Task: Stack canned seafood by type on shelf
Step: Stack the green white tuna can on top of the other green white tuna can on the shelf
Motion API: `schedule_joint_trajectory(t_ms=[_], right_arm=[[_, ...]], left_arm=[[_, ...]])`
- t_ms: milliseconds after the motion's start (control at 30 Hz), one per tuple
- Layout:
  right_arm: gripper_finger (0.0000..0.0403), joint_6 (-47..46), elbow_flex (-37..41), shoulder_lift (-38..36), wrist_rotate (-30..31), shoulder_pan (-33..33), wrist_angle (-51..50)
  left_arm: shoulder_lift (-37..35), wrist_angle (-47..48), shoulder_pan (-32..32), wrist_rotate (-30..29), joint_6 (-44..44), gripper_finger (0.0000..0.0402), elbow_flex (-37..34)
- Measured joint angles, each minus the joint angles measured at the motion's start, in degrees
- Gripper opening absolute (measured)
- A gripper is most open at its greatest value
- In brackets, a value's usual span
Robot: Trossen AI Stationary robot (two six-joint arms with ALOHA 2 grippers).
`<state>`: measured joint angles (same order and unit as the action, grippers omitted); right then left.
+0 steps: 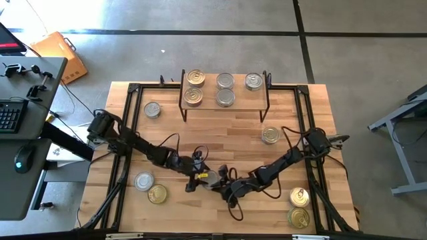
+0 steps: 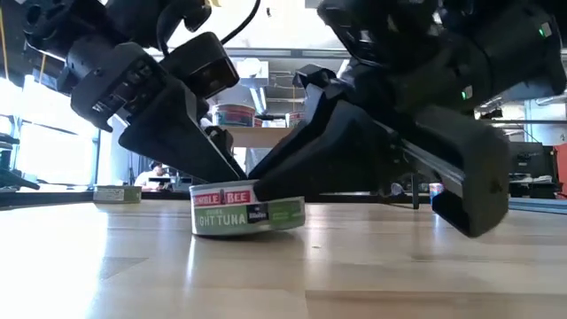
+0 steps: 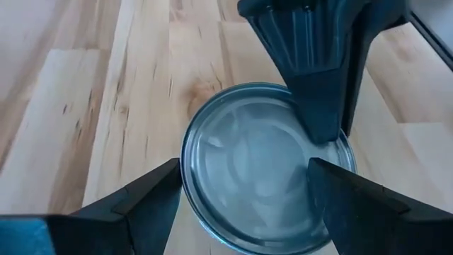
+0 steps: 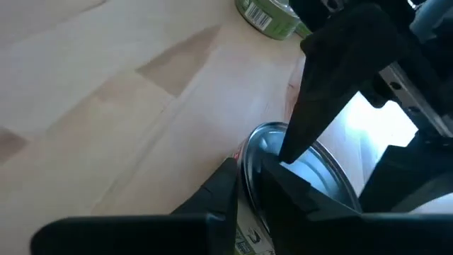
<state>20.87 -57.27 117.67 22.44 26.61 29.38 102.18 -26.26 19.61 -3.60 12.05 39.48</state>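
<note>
A short round tuna can (image 1: 208, 176) with a silver lid (image 3: 262, 170) and a green and red label (image 2: 248, 213) stands slightly tipped on the wooden table, near its middle front. Both arms meet over it. My left gripper (image 3: 244, 170) is open, with one finger on each side of the can. My right gripper (image 4: 248, 164) reaches in from the opposite side and is shut on the can's edge. The shelf (image 1: 225, 101) stands at the far edge with several cans on top. My left gripper: I cannot tell whether its fingers touch the can's wall. My right gripper pinches the can's rim (image 4: 249, 145) between its two fingers, one finger (image 4: 216, 191) outside on the labelled wall, the other (image 4: 283, 185) over the lid. It slants down from the table's right. The can rests tilted on the table, its side at my right gripper slightly raised.
Loose cans lie around: one silver (image 1: 153, 110) at the far left, one (image 1: 270, 135) at the right, two (image 1: 144, 181) (image 1: 157, 194) at the near left, two gold-lidded (image 1: 299, 197) (image 1: 299, 217) at the near right. Black frame rails (image 1: 127, 133) run along the table's sides.
</note>
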Motion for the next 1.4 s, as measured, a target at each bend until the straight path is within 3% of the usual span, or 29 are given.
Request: schedule_joint_trajectory(t_ms=[400, 533, 733, 1400], right_arm=[[0.0043, -8.65, -9.07, -0.04, 1.59, -0.98, -20.15], [0.0040, -10.68, -9.25, -0.13, 0.83, -1.87, -21.03], [0.0003, -11.46, -9.25, -0.13, -0.62, -2.36, -20.94], [0.0003, -12.01, -9.32, -0.20, -1.76, -2.29, -20.56]], left_arm=[[-9.25, 10.99, 4.09, -10.45, -9.82, 0.0294, 0.24], [-10.82, 11.76, 5.90, -12.90, -13.05, 0.0294, 0.42], [-9.94, 12.59, 6.76, -15.29, -13.74, 0.0294, 0.42], [-9.17, 18.66, 6.17, -15.60, -7.06, 0.0294, 0.26]])
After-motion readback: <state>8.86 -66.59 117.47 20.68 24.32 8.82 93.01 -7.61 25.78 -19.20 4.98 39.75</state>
